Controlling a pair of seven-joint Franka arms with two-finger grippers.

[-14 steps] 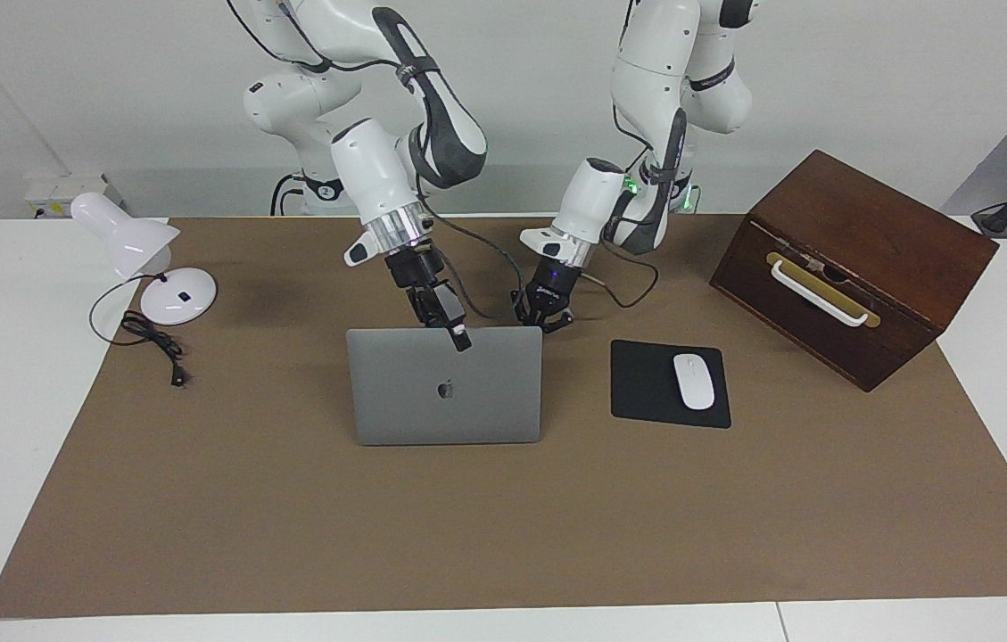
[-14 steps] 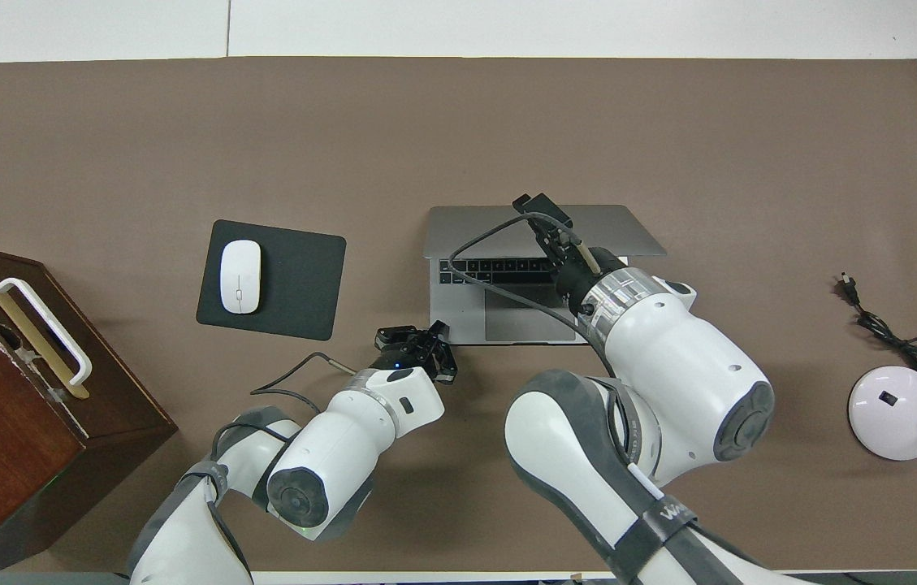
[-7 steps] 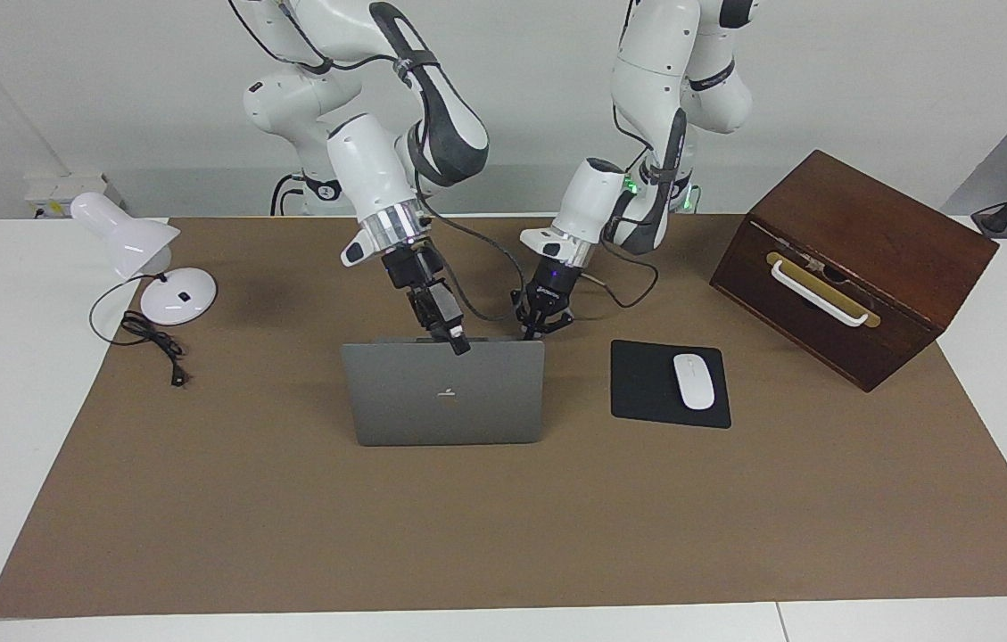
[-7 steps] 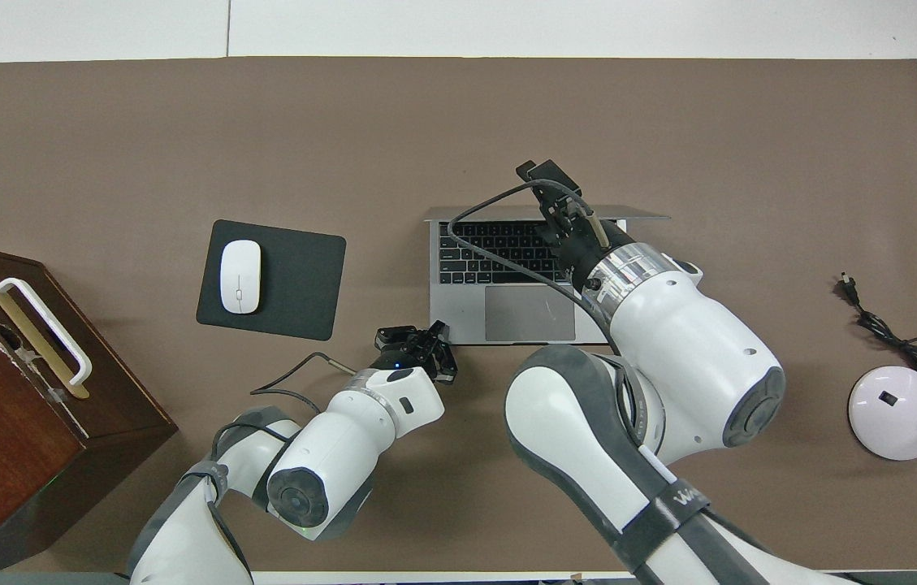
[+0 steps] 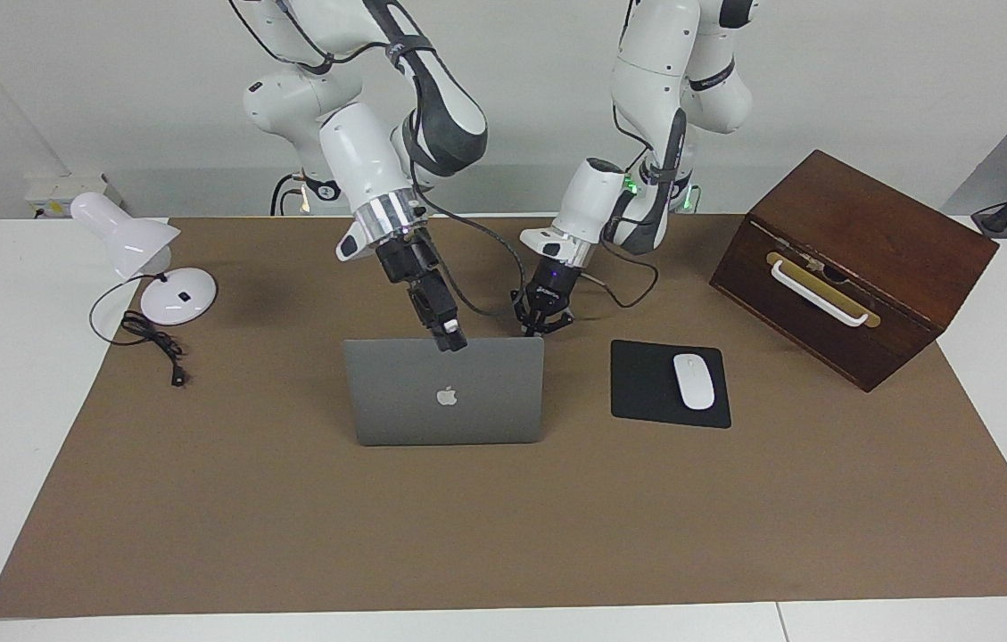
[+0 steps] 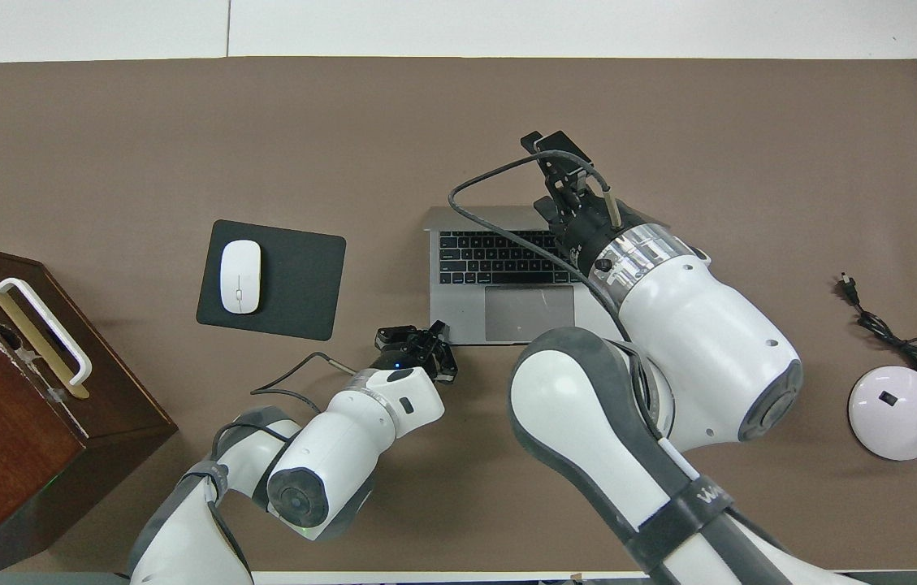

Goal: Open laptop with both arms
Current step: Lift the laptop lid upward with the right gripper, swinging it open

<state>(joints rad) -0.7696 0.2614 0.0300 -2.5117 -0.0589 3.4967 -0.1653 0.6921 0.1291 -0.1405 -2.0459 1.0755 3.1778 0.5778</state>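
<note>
Laptop [image 5: 444,392] mid-desk, beside mouse pad [image 5: 669,383], lid near upright. Left gripper [image 5: 542,325] closed, empty, at base corner nearest robots. Right gripper [image 5: 449,339] at lid's top edge; fingers open, can't tell real contact. Risks: overpushing lid past hinge stop, base sliding or tipping if left hold slips. Screen face hidden; base hidden in facing view.

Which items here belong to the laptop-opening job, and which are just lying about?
In the job:
- laptop, lid raised
- right gripper at the lid's top edge
- left gripper at the base's corner

Lying about:
- mouse pad with mouse
- desk lamp
- wooden box
</note>
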